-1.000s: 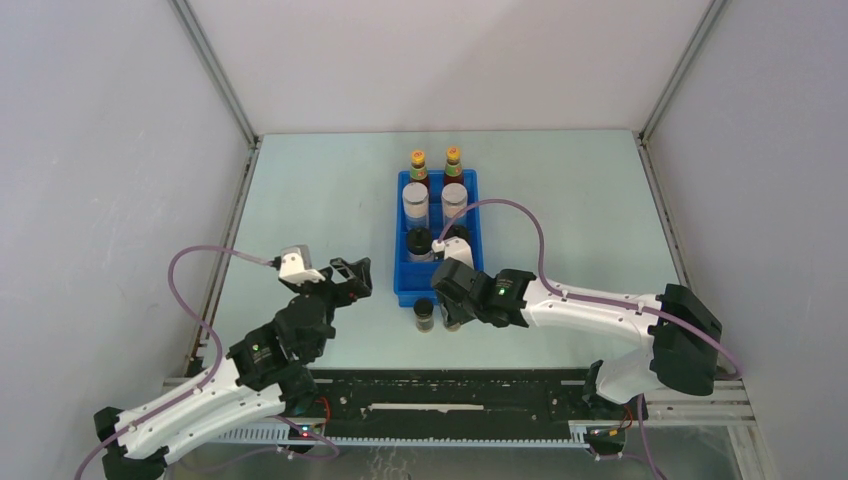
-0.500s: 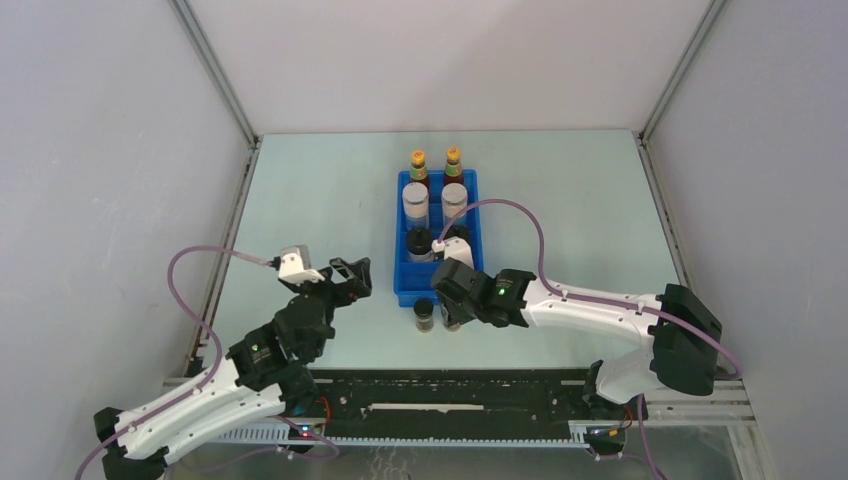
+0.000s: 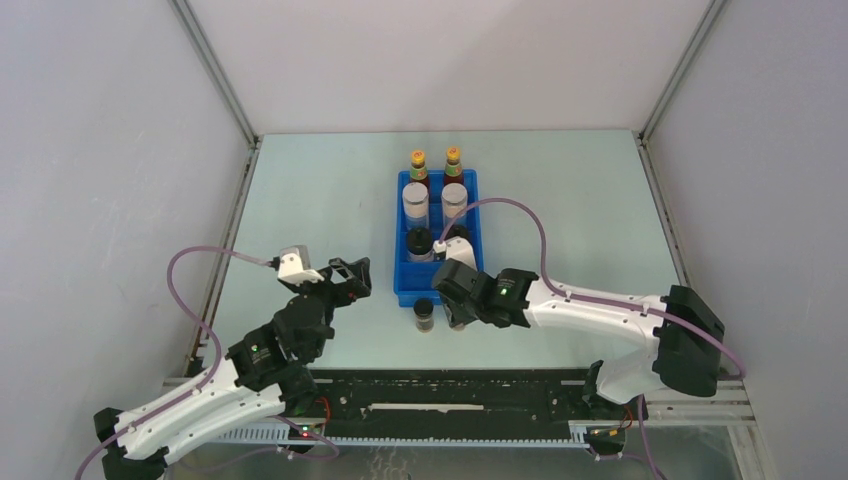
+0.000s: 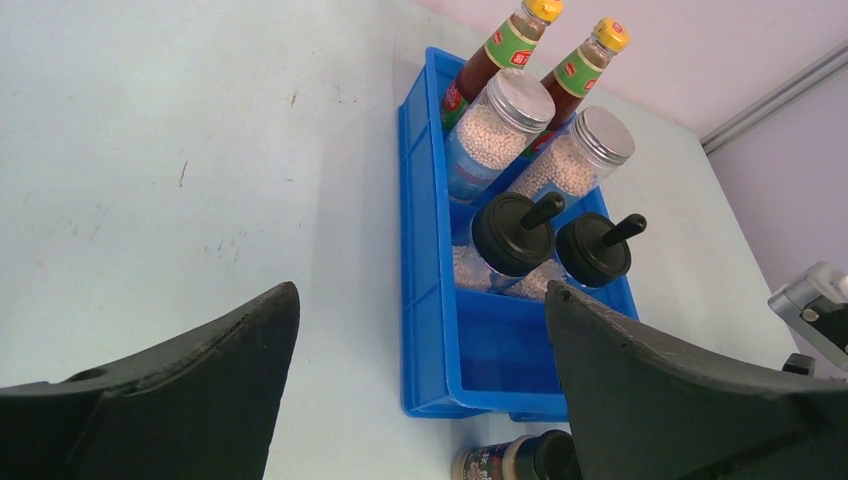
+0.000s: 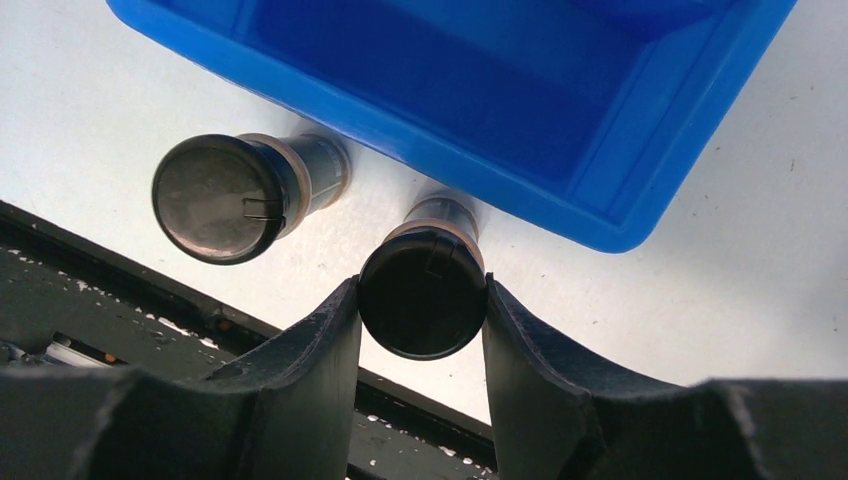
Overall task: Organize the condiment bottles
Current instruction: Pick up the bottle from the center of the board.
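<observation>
Two red sauce bottles (image 3: 434,163), two grey-lidded jars (image 3: 434,200) and two black-lidded jars (image 3: 422,243) stand in pairs in the blue tray (image 3: 402,296). They also show in the left wrist view: red bottles (image 4: 490,60), grey-lidded jars (image 4: 495,125), black-lidded jars (image 4: 512,235). Two tiny dark jars stand on the table just in front of the tray. My right gripper (image 5: 422,300) is shut on the right one (image 5: 422,285). The left one (image 5: 215,198) stands free beside it (image 3: 424,313). My left gripper (image 4: 420,290) is open and empty, left of the tray.
The tray's nearest compartment (image 4: 500,345) holds nothing. The black rail (image 3: 420,395) at the table's near edge lies close in front of the tiny jars. The enclosure walls (image 3: 120,150) stand on both sides.
My right arm has shifted very slightly at the tiny jar. The left arm and the bottles in the tray have not moved.
</observation>
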Controlling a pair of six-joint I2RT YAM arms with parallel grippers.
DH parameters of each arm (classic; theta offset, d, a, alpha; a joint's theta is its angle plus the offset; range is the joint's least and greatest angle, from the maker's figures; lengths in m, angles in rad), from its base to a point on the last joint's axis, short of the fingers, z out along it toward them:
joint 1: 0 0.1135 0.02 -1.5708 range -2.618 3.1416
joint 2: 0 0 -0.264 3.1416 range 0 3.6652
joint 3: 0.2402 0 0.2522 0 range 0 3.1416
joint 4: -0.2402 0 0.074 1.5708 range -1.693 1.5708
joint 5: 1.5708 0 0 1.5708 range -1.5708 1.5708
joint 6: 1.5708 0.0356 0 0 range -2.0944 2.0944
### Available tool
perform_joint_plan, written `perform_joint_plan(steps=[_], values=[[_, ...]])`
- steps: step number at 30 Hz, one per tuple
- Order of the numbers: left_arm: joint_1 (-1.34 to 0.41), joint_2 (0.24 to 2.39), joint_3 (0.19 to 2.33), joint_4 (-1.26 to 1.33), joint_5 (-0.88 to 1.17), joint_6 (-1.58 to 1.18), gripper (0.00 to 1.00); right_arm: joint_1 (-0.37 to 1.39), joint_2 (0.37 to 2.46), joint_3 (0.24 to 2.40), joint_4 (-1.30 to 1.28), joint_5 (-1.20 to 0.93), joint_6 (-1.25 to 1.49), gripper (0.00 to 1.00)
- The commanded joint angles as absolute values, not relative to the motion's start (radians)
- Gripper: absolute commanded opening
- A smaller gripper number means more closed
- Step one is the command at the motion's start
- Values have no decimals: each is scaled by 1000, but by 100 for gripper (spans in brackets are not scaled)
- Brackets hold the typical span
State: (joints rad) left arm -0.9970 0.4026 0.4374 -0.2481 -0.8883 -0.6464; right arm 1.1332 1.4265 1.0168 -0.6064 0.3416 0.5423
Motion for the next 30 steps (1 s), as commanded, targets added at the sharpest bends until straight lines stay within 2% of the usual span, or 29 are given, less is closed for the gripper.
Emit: perform_joint_plan(steps=[1, 30], values=[[-1002, 394, 417, -221, -925, -637, 96, 1143, 1379, 1080, -618, 377, 524, 0], [-1014, 418, 447, -218, -931, -623, 95, 1166, 1324, 1197, -747, 404, 519, 0]])
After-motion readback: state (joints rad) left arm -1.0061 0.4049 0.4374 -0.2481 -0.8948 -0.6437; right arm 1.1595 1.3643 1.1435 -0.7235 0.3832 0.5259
